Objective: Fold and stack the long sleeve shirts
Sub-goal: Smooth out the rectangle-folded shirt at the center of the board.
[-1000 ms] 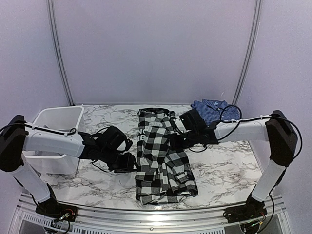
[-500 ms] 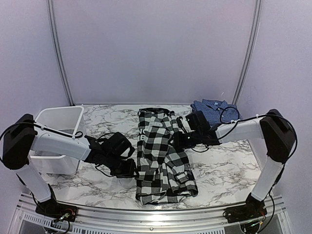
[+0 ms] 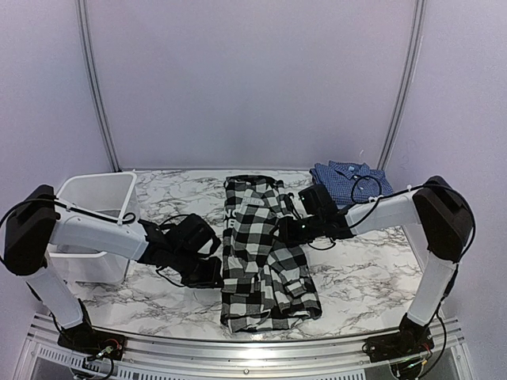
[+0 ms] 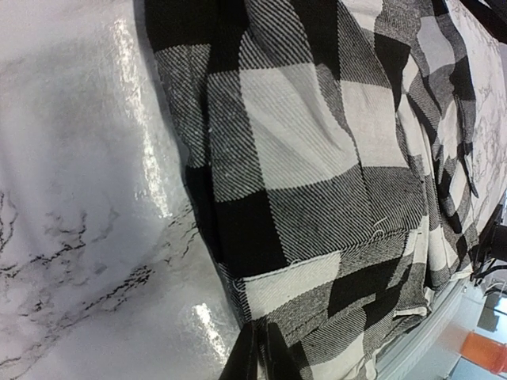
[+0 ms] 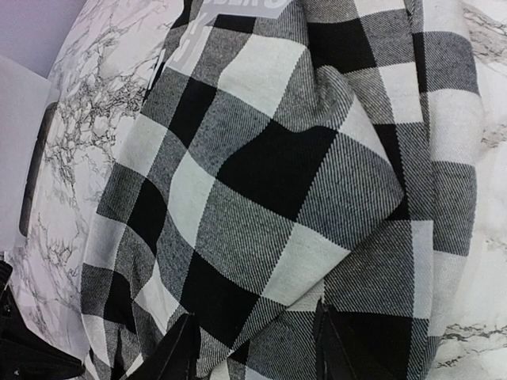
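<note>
On marble table [image 3: 360,273], left end effector [image 4: 257,360] pinches buffalo-check shirt [image 3: 261,253] edge; right end effector [image 5: 255,321] spread over cloth.

Robot test cell, lab-type. Plain pale backdrop panels [image 3: 253,79] wrap a marble-print bench [image 3: 372,277]. Metal rail [image 3: 238,348] along near edge anchors left arm [image 3: 91,231] and right arm [image 3: 392,210], both white-shelled, with loose black cabling [image 3: 368,184] exposed.

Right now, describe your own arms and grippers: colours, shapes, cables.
Both the left arm and right arm have smooth white tubular links between bulky black joint housings. Thin black cables loop loosely alongside each forearm. The left gripper and right gripper are black; the right one's fingers are slim, dark blades.
</note>
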Robot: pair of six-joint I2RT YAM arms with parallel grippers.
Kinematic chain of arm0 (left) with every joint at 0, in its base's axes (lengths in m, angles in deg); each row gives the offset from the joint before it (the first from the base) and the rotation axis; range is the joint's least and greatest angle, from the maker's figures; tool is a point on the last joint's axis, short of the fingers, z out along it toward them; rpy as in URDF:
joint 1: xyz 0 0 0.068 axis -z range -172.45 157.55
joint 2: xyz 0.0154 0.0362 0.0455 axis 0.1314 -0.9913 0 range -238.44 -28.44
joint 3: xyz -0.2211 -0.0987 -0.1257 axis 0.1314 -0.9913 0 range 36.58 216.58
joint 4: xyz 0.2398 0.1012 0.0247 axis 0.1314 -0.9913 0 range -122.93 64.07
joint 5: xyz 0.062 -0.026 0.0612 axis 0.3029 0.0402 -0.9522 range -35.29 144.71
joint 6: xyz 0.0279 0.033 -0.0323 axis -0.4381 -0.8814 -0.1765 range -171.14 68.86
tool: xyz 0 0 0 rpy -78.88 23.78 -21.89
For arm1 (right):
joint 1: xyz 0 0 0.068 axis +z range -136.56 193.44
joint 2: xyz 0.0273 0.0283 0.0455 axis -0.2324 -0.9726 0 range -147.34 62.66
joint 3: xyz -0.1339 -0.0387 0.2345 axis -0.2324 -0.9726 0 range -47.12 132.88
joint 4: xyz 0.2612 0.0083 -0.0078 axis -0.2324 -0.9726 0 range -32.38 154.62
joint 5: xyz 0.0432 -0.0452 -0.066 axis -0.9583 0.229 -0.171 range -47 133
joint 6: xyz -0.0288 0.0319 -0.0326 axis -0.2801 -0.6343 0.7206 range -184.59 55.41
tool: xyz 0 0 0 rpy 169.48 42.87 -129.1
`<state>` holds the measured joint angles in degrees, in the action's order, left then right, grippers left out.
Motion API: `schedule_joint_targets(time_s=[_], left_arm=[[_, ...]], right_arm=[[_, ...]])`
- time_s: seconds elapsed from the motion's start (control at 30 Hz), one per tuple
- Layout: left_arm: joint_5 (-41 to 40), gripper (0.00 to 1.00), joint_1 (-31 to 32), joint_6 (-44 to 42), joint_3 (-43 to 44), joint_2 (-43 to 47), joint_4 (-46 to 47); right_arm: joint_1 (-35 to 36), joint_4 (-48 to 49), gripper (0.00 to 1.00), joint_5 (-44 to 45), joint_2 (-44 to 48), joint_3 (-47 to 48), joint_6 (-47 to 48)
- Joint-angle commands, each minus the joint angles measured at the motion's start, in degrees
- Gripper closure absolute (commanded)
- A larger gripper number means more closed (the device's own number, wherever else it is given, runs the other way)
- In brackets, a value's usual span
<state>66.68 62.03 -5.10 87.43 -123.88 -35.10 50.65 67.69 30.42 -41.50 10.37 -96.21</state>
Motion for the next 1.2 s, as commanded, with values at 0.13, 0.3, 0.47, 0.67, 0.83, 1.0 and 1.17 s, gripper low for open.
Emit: schedule_joint_targets(time_s=[0.13,0.3,0.47,0.67,0.83,1.0,1.17], left_arm=[[0.4,1.0,0.7,0.6,1.2,1.1,0.2],[1.1,1.0,0.8,1.2,1.7,1.9,0.2],[1.7,1.0,0.9,1.7,1.7,2.9,0.2],[3.2,1.0,1.1,1.5,1.7,4.4,0.2],[4.4,1.0,1.4,1.7,1.6,5.9,0.3],[6.1,1.0,1.6,1.7,1.8,7.5,0.3],[8.4,1.0,1.7,1.9,1.9,8.8,0.2]], right_arm=[[-0.4,2.5,0.55,-1.2,-1.6,0.6,-1.2],[-0.4,3.1,0.55,-1.8,-2.6,0.6,-1.7],[-0.4,3.6,0.55,-1.4,-3.2,1.0,-2.1],[-0.4,4.5,0.66,-1.9,-4.5,2.6,-2.5],[-0.4,3.2,0.84,-0.6,-4.4,4.3,-2.2],[-0.5,-0.4,1.0,1.6,-3.7,6.8,-0.9],[-0.4,-4.2,1.0,3.3,-2.3,8.3,0.6]])
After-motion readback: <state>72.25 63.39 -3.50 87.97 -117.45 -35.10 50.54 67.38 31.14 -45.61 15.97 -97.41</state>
